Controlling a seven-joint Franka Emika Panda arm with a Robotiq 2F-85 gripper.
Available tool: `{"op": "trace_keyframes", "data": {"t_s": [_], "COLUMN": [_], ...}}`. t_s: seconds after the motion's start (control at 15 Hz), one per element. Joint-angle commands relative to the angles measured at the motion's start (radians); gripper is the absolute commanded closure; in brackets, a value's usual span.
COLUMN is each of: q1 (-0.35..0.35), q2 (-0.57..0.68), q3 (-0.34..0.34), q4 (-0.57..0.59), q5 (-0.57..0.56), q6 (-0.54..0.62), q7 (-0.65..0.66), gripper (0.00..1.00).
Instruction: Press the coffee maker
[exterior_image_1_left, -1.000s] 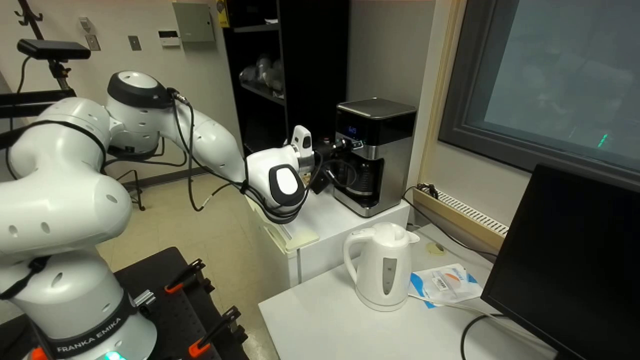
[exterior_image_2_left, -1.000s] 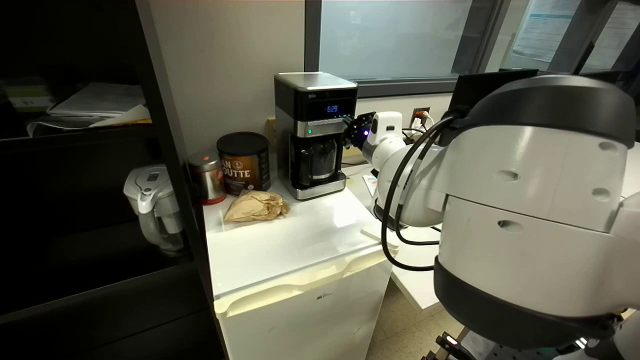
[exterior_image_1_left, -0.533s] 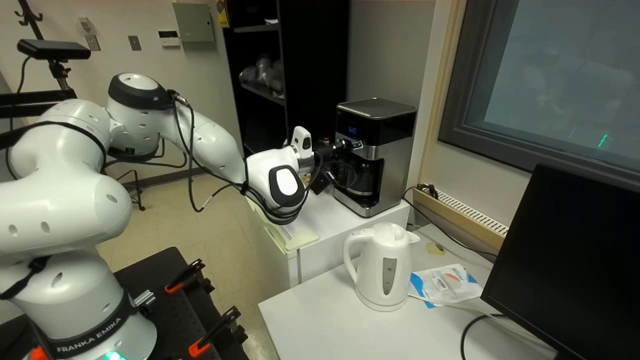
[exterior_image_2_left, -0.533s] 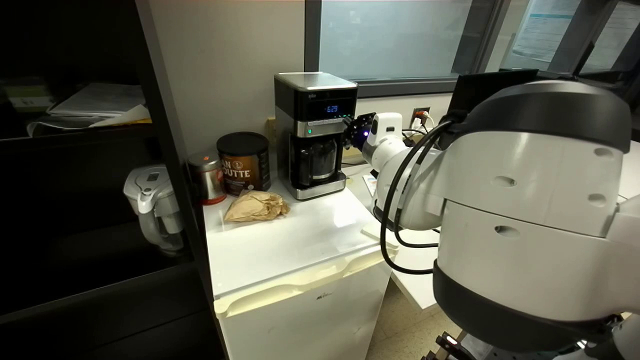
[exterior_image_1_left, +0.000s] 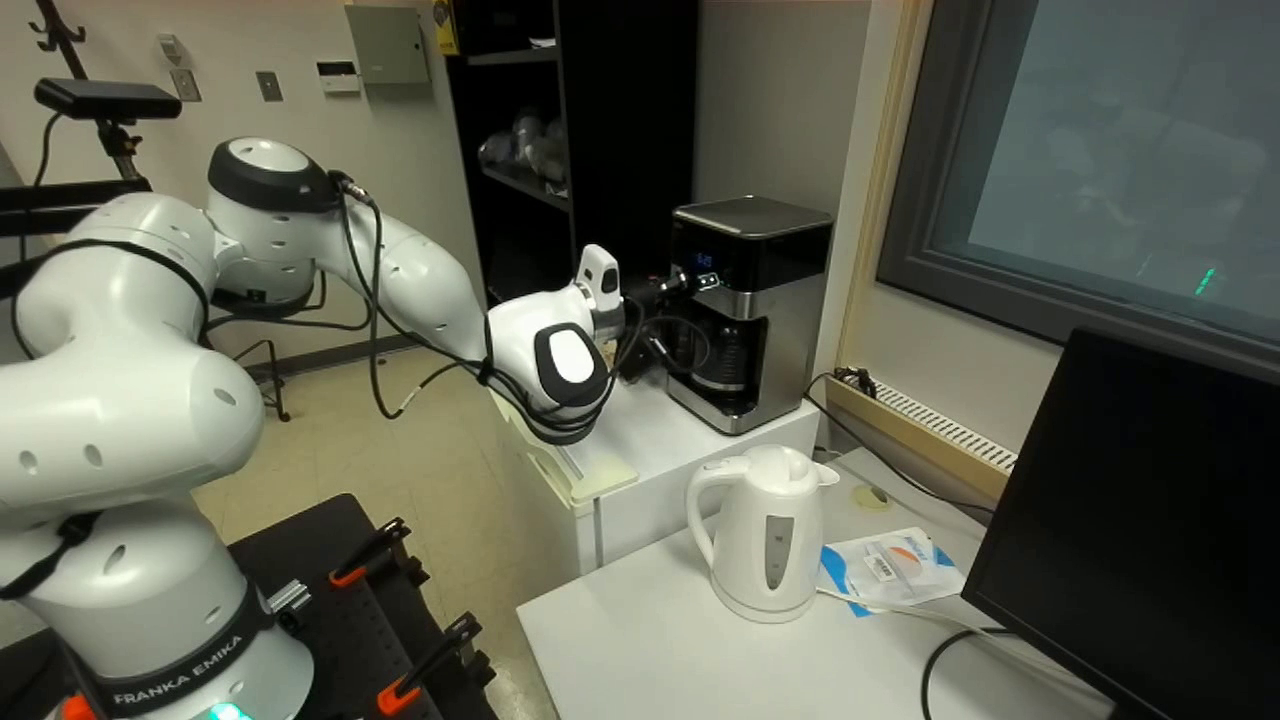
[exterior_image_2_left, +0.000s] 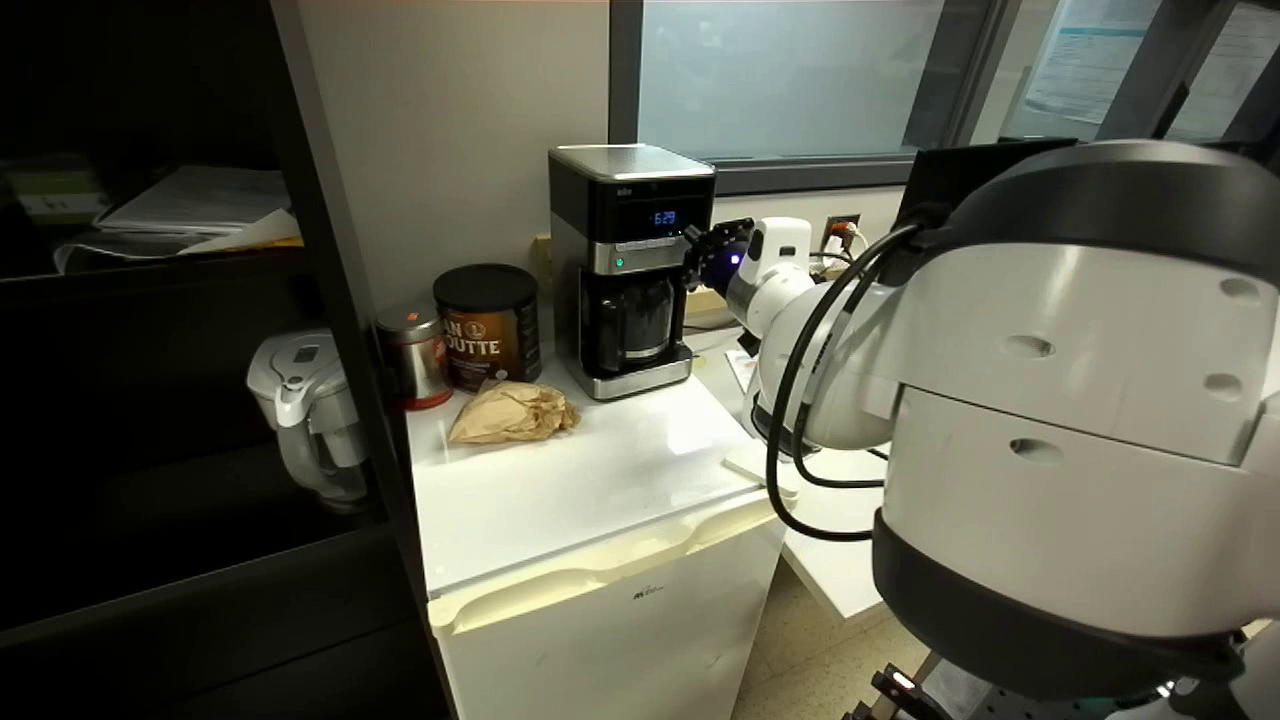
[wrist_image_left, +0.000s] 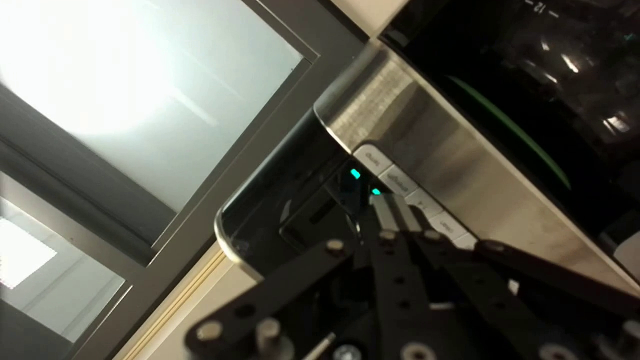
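Note:
The coffee maker, a boxy black and steel machine, stands upright on a white fridge in both exterior views (exterior_image_1_left: 795, 345) (exterior_image_2_left: 585, 215). Its dark glass carafe (exterior_image_2_left: 648, 320) sits in the lower half. A blue clock display is lit. In the wrist view its steel front band (wrist_image_left: 450, 135) and a row of silver buttons (wrist_image_left: 398, 181) show close up, with two teal lights beside them. My gripper (wrist_image_left: 393, 202) is shut and empty, its fingertips over the panel edge beside the buttons. In both exterior views it is at the machine's upper front (exterior_image_1_left: 708, 282) (exterior_image_2_left: 692, 240). I cannot tell whether it touches.
A white kettle (exterior_image_1_left: 765, 570) and a packet (exterior_image_1_left: 890, 570) are on the desk, with a monitor (exterior_image_1_left: 1140, 520) at the right. A coffee tin (exterior_image_2_left: 488, 325), a metal canister (exterior_image_2_left: 415, 355) and a paper bag (exterior_image_2_left: 515, 412) stand on the fridge (exterior_image_2_left: 590, 480).
My arm and gripper have risen slightly, and the fingertips are a little higher on the coffee maker's front. The coffee maker has not moved.

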Motion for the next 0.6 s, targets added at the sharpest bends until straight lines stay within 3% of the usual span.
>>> {"op": "trace_keyframes", "data": {"t_s": [0.0, 0.53], "q1": [0.026, 0.078], "q2": [0.098, 0.336], "q3": [-0.022, -0.073], "q4": [-0.070, -0.192], "q5": [-0.096, -0.321], "q6": [0.025, -0.035], "q7": [0.041, 0.044], "gripper": [0.97, 0.97]}}
